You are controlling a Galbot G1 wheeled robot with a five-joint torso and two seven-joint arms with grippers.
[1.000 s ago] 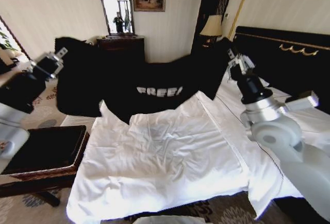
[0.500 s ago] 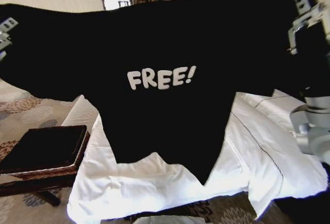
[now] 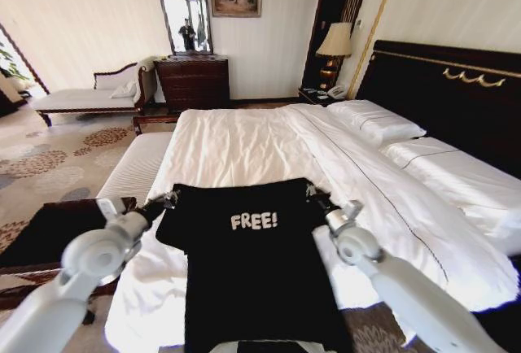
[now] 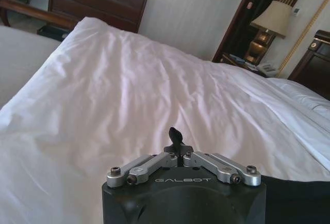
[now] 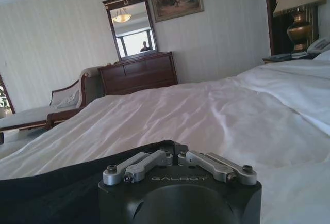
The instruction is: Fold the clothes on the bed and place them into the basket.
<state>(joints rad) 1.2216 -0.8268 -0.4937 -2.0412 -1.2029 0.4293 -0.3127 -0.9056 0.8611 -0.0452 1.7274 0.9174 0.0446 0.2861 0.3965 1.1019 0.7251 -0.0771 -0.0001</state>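
Head view first: the black T-shirt point(image 3: 256, 280) is held spread by both grippers, swinging down over the near end of the bed point(image 3: 244, 145), "FREE!" readable, its hem trailing off the near edge. The left gripper point(image 3: 168, 200) sits at one shoulder, the right gripper point(image 3: 316, 198) at the other, both still in the air above the sheet. The basket point(image 3: 37, 235) waits beside the bed on the robot's left.

Left wrist view: fingers pinched together on a nub of black cloth, white duvet running off ahead.

Right wrist view: fingers drawn together with the shirt's edge point(image 5: 62, 182) at them, so clamped on fabric, I'd say.

Risk from here: that overhanging hem could drag the shirt off the bed once released. The wrist views confirm the pinch; the head view alone shows the overhang and basket.
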